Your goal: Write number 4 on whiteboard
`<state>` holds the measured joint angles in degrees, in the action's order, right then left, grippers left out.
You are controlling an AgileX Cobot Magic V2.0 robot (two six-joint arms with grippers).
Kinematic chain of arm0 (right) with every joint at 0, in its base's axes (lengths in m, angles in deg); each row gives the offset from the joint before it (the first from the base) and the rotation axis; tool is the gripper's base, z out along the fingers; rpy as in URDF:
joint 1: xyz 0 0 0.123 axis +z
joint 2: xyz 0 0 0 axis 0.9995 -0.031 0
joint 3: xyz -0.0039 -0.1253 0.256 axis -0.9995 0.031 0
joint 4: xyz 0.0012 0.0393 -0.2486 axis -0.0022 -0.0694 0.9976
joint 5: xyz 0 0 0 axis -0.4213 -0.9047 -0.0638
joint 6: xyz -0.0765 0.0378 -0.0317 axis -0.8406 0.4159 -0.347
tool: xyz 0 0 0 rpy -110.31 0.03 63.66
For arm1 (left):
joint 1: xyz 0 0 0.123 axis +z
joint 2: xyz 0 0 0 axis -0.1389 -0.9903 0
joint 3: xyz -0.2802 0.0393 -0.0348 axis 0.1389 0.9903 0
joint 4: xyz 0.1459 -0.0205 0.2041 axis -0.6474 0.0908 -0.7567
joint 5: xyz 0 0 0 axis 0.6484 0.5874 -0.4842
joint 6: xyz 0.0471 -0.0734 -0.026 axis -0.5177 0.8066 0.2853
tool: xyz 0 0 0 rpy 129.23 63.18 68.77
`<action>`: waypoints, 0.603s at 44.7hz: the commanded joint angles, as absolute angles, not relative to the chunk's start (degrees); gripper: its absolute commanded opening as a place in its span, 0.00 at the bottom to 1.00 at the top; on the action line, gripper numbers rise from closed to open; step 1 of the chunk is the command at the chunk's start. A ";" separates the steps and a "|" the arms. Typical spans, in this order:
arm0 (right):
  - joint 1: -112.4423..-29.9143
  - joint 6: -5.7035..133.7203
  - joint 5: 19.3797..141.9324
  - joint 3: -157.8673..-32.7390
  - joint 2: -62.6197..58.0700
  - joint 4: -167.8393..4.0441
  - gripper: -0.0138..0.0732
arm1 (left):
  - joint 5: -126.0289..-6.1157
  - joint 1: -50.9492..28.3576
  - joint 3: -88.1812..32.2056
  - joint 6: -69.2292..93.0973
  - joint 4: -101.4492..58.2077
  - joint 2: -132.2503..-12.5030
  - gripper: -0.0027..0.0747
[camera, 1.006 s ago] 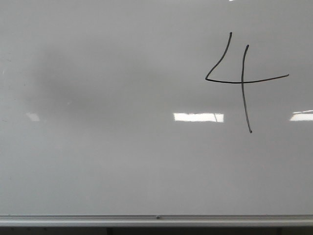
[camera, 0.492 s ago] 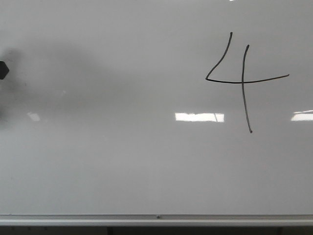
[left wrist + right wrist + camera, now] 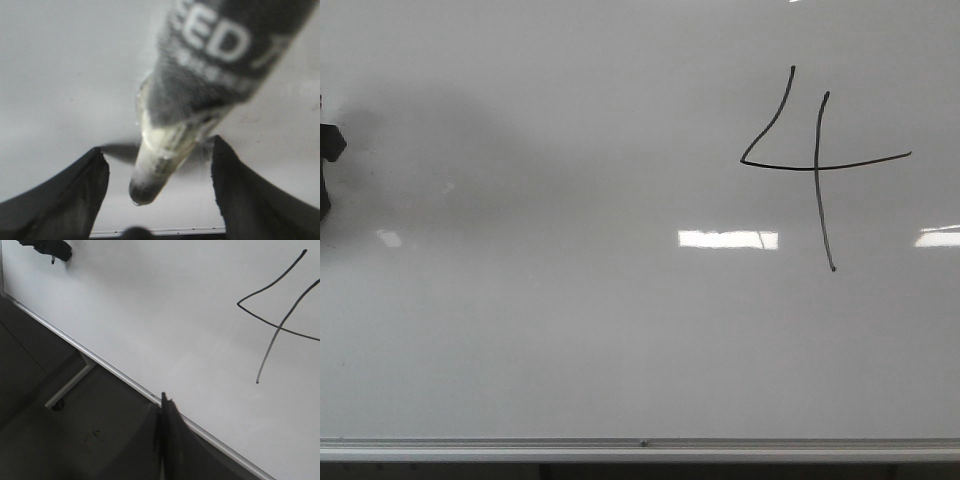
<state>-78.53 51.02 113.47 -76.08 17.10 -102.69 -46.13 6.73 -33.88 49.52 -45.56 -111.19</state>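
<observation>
One whiteboard (image 3: 570, 330) fills the front view, with one silver frame rail (image 3: 520, 447) along its lower edge. One number 4 (image 3: 817, 165) is drawn on it, made of two black strokes. One marker (image 3: 200, 85) shows between the fingers of the left gripper (image 3: 160, 200). Three bright white light reflections (image 3: 728, 239) lie on the board.

Hand-drawn black 4 (image 3: 817, 160) on the whiteboard (image 3: 620, 330), right of centre in the front view; seen again, partly cut off, from the right wrist; white letters "EED" legible on the dark marker (image 3: 200, 85) barrel, remaining print blurred.
</observation>
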 commanded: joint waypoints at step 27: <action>-78.94 50.98 110.68 -77.41 17.39 -104.50 0.09 | -54.39 6.59 -19.06 47.01 -44.66 -79.76 0.62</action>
<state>-78.53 51.02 113.47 -76.08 17.10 -102.69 -49.49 6.73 -20.93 46.98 -45.43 -87.06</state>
